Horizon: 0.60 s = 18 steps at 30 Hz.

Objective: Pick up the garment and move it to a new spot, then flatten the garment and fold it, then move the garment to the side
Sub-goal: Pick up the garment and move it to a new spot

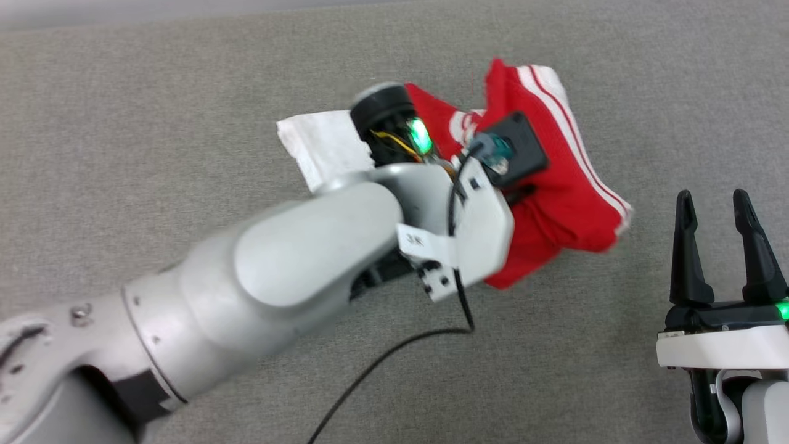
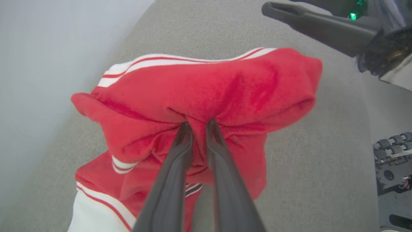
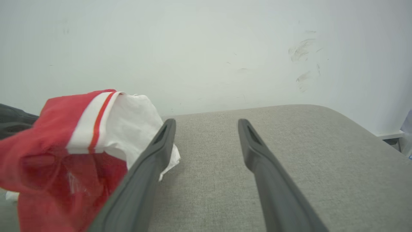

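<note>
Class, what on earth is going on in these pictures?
The robot's left end effector is shut on a fold of the red and white garment, which is bunched up over the grey surface. The right end effector stands open beside it, holding nothing. The garment is not yet flattened or folded.

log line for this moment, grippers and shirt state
left gripper: shut on garment | right gripper: open, empty | garment: bunched, not flattened | surface: grey fabric
</note>
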Motion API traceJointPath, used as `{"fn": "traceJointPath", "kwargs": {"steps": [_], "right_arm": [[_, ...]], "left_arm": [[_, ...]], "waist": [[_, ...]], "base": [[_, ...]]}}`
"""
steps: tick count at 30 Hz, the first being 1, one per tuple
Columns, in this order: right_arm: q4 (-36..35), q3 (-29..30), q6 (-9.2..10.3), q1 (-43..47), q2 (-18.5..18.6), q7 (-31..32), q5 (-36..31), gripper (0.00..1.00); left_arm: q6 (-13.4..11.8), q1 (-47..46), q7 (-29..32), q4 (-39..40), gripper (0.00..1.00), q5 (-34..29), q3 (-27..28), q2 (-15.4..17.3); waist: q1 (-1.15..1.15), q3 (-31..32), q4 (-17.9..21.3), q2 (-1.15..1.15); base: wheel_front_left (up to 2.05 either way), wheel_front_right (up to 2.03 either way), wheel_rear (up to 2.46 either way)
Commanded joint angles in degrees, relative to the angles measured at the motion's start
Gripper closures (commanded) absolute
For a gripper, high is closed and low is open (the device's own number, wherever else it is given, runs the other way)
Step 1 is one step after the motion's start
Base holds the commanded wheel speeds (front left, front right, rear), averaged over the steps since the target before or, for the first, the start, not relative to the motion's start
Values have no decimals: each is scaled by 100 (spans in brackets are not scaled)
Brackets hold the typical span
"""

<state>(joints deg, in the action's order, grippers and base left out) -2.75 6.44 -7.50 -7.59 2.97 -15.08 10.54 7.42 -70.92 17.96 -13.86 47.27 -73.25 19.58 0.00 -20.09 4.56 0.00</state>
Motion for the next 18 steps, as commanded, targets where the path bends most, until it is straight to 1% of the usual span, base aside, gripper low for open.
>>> {"fn": "traceJointPath", "kwargs": {"steps": [1, 3, 5, 10, 12, 14, 15, 18], "right_arm": [[-21, 3, 3, 0, -16, -13, 19, 0], [-38, 19, 2, -7, -16, -13, 51, 0], [-45, 27, 2, -7, -16, -13, 57, 0], [-21, -28, 3, -44, -16, -13, 63, 0], [2, -32, 3, -50, -16, -13, 14, 0], [19, -19, 2, -11, -15, -13, -10, 0], [31, -9, 3, 26, -15, -13, -11, 0], [70, -12, 3, 139, -15, -13, -49, 0]], "left_arm": [[-2, 242, 37, 27, 100, -45, -16, -115], [-1, 537, 223, 85, 100, -186, -21, -292], [-1, 816, 424, 110, 100, -356, -5, -398], [-1, 1479, 776, -33, 100, -693, -10, -457], [-1, 1707, 801, -213, 100, -816, -14, -468], [-1, 1700, 566, -314, 99, -854, -14, -513], [-1, 1661, 362, -390, 0, -854, -13, -548], [-1, 1555, -290, -653, 0, -876, -10, -707]], "waist": [[0, -39, 49, 0], [0, -77, 60, 0], [0, -109, 55, 0], [0, -168, 33, 0], [0, -161, -21, 0], [0, -113, -62, 0], [0, -68, -89, 0], [0, 130, -172, 0]], "base": [[0, 0, 0], [0, 0, 0], [0, 0, 0], [0, 0, 0], [0, 0, 0], [0, 0, 0], [0, 0, 0], [0, 0, 0]]}}
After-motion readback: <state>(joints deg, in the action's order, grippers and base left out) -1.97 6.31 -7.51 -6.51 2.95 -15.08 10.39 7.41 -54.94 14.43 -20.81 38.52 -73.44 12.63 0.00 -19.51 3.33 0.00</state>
